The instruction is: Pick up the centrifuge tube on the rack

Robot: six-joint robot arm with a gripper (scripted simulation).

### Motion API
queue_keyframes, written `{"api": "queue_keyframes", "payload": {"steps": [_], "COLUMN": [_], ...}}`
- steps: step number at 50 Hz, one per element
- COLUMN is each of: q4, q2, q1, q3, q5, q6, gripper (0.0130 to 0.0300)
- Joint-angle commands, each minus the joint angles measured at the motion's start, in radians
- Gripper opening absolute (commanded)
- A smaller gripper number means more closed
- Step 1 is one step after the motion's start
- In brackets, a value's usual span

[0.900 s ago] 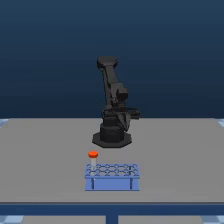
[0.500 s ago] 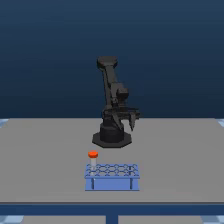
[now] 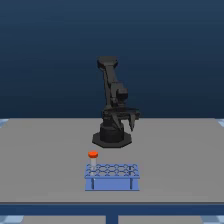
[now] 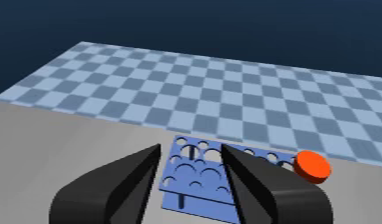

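The light-blue rack (image 3: 112, 176) stands on the grey table near its front edge in the exterior view. The centrifuge tube's orange-red cap (image 3: 93, 155) rises above the rack's corner on the exterior view's left; its body is barely visible. My gripper (image 3: 128, 121) hangs open beside the arm's base, well behind the rack and above the table. In the wrist view the rack (image 4: 198, 176) shows between my two dark fingers (image 4: 134, 170), and the tube's cap (image 4: 312, 166) sits at the rack's edge, outside the fingers. Nothing is held.
The black arm base (image 3: 112, 137) stands mid-table behind the rack. The grey table (image 3: 45, 160) stretches to both sides, its front edge just before the rack. Beyond the table lies a blue checkered floor (image 4: 196, 90).
The gripper has hardly moved, but its fingers have opened. The rack and tube have not moved.
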State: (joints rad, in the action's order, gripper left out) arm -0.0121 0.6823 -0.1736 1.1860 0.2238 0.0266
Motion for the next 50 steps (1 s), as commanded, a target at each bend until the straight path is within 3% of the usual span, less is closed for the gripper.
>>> {"api": "queue_keyframes", "payload": {"steps": [1,25,50], "q4": [-0.037,-0.294,-0.692], "q2": [-0.004,-0.034,-0.107], "q1": [0.013,0.086,0.219], "q3": [-0.002,-0.021,-0.067], "q5": [-0.001,-0.002,0.020], "q6": [-0.040,-0.277,-0.638], "gripper": [0.0300,0.0300,0.0300]}}
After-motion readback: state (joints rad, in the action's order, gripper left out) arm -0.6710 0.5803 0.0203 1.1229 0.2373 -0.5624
